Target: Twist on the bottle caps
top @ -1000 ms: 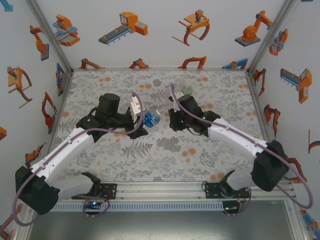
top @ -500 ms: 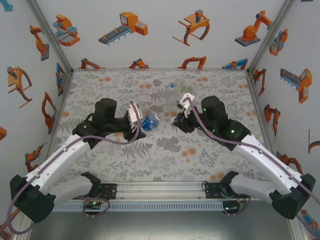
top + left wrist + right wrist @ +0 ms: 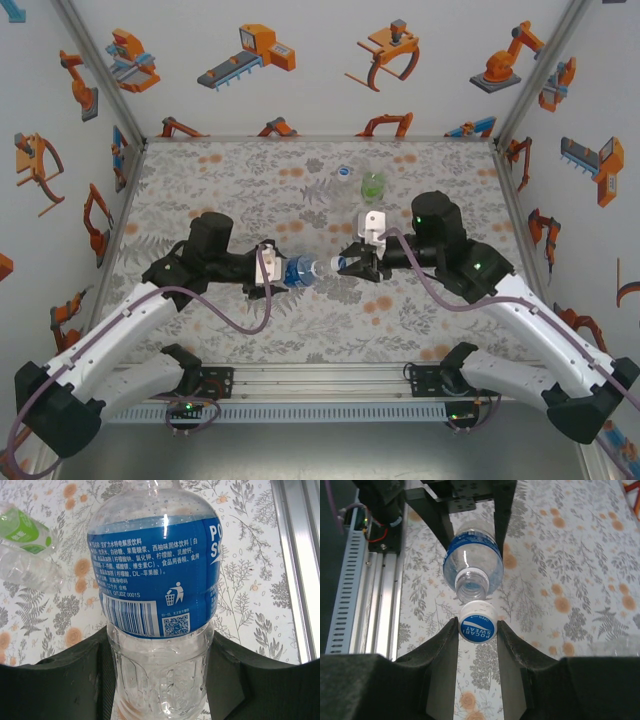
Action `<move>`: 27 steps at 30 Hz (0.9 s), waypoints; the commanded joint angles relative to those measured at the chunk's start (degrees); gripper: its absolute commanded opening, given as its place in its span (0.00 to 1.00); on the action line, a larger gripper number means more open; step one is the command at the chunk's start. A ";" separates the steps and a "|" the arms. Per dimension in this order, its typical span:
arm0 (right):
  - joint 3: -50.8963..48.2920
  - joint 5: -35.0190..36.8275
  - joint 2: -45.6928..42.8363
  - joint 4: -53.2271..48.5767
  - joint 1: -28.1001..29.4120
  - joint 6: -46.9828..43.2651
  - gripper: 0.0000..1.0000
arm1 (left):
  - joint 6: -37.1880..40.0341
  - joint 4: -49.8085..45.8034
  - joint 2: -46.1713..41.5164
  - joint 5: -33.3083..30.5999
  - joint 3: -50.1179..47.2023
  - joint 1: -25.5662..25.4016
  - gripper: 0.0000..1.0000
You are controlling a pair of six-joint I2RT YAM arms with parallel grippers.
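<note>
Overhead, floral-print table (image 3: pixel 200 170), robot-sticker walls (image 3: pixel 300 90), left tool (image 3: pixel 279 270) gripping blue-label bottle (image 3: pixel 155 580), right tool (image 3: pixel 351 265) pinching cap (image 3: pixel 476 626).

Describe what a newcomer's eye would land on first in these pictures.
At the middle of the table, the left tool grips the blue-labelled bottle sideways, its open neck facing the right tool, which pinches a blue-and-white cap close to the mouth. Near the far edge sit a green bottle and a clear bottle.
</note>
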 commanded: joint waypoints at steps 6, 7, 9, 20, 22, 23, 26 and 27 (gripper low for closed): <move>1.59 -7.58 3.90 2.30 1.57 -3.20 0.00 | 3.31 -3.01 0.29 3.73 2.20 -0.59 0.00; 1.50 -7.87 4.26 2.58 1.75 -3.20 0.00 | 3.17 -3.01 0.42 3.78 2.25 -0.52 0.00; 0.99 -8.28 4.60 3.28 1.93 -3.21 0.00 | 2.89 -3.02 0.44 3.90 2.35 -0.54 0.00; -0.96 -7.71 5.30 4.66 3.54 -2.76 0.00 | 1.38 -2.93 0.88 5.15 3.00 -0.55 0.00; -1.14 -7.13 5.26 4.15 3.62 -2.85 0.00 | 1.06 -2.70 0.63 5.13 3.00 -0.59 0.00; -1.22 -6.61 5.23 4.04 3.57 -2.85 0.00 | 0.78 -2.45 0.58 5.15 2.91 -0.54 0.00; -1.64 -3.99 4.78 4.07 4.06 -2.98 0.00 | -0.04 -1.98 0.59 5.50 2.91 -0.54 0.00; -1.65 -2.95 4.57 4.29 4.24 -3.02 0.00 | -0.42 -1.88 0.65 5.48 2.91 -0.55 0.00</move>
